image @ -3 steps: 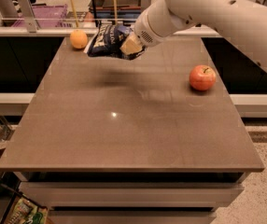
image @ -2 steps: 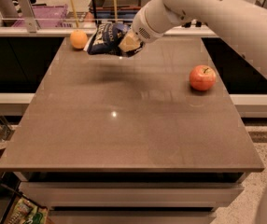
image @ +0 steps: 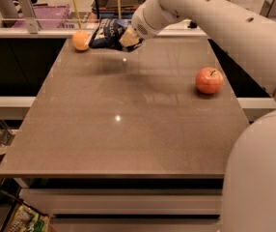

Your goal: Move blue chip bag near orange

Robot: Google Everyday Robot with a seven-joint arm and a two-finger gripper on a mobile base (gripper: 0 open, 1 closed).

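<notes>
The blue chip bag (image: 107, 33) is dark navy with white lettering and hangs crumpled just above the far left part of the table. My gripper (image: 127, 38) is shut on the bag's right end, at the end of the white arm that reaches in from the right. The orange (image: 80, 40) sits on the table near its far left corner, just left of the bag.
A red apple (image: 209, 80) with a stem sits near the table's right edge. The brown table (image: 123, 129) has a railing and a purple bin (image: 41, 16) behind its far edge. My arm's white body fills the lower right corner.
My gripper has carried the chip bag a little farther back, toward the far edge, keeping it next to the orange. The apple and orange have not moved.
</notes>
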